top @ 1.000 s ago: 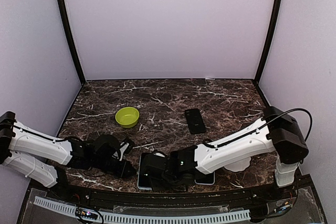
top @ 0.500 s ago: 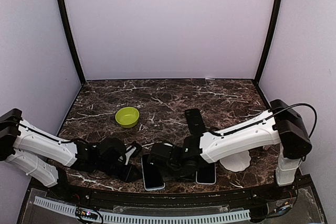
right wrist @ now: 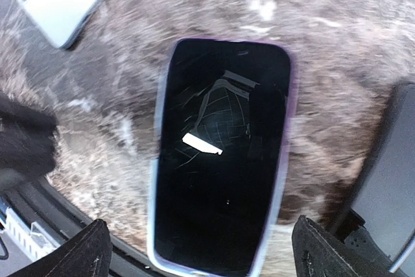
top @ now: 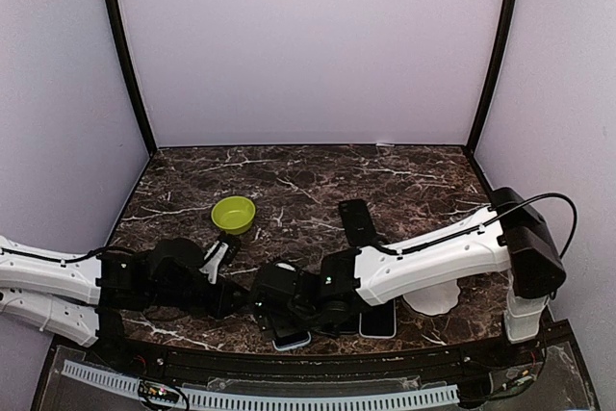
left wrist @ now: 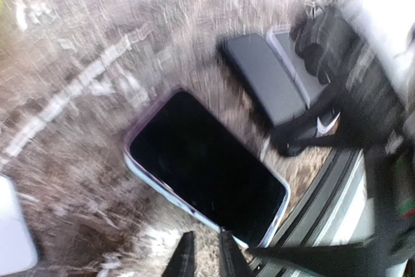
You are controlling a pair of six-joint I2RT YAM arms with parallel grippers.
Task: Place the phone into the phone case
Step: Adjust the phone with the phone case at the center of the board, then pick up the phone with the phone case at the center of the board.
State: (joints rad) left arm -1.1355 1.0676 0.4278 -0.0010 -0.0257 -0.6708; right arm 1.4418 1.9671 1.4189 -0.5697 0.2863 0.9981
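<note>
The phone [right wrist: 224, 154], dark screen up with the pale lilac phone case as a rim around it, lies flat by the table's near edge [top: 294, 340]. My right gripper [right wrist: 204, 254] hangs over its near end, open wide. One finger stands on each side and neither touches it. In the left wrist view the same phone [left wrist: 204, 167] lies just beyond my left gripper [left wrist: 206, 254]. Those fingers stand a narrow gap apart with nothing between them. From above, the left gripper [top: 236, 297] and right gripper [top: 274, 307] sit close together, hiding most of the phone.
A second dark phone [top: 377, 321] lies right of the cased one, with a black slab [top: 358, 221] farther back. A green bowl [top: 233, 214] sits back left and a white lump [top: 433, 297] under the right arm. A pale slab [right wrist: 61, 1] lies nearby.
My right gripper has opened wide, let go of the phone and risen a little over it. The left gripper's fingers have parted slightly and that arm has risen.
</note>
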